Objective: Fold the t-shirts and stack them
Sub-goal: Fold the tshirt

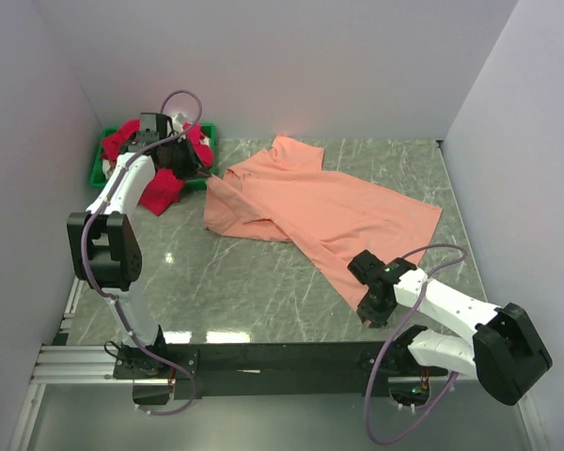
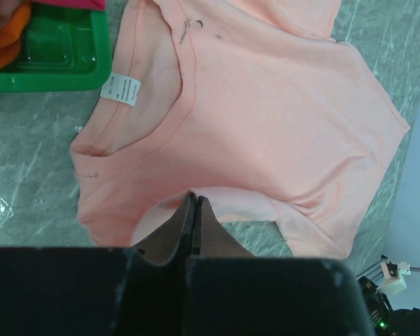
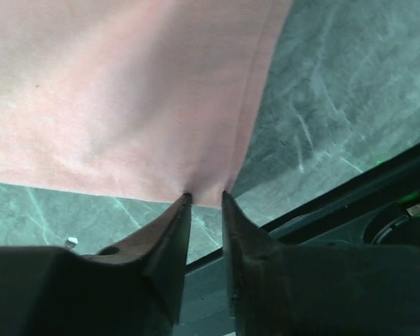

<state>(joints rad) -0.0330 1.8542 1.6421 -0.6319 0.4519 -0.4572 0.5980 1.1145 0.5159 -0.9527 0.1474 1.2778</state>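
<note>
The salmon-peach t-shirt (image 1: 320, 202) lies spread on the marble table, neck toward the left. My left gripper (image 1: 203, 175) is shut on a fold of it near the collar, seen close up in the left wrist view (image 2: 194, 197), with the neck label (image 2: 120, 89) beyond. My right gripper (image 1: 368, 307) is at the shirt's near hem corner. Its jaws stand a narrow gap apart, and the hem edge (image 3: 206, 199) lies between the tips. Crimson-pink t-shirts (image 1: 160, 191) are heaped in and beside the green bin (image 1: 98, 171).
The green bin (image 2: 56, 59) stands at the far left corner against the walls. White walls close in the left, back and right. A black rail (image 1: 282, 359) runs along the near edge by the arm bases. Bare marble (image 1: 235, 291) lies near the shirt.
</note>
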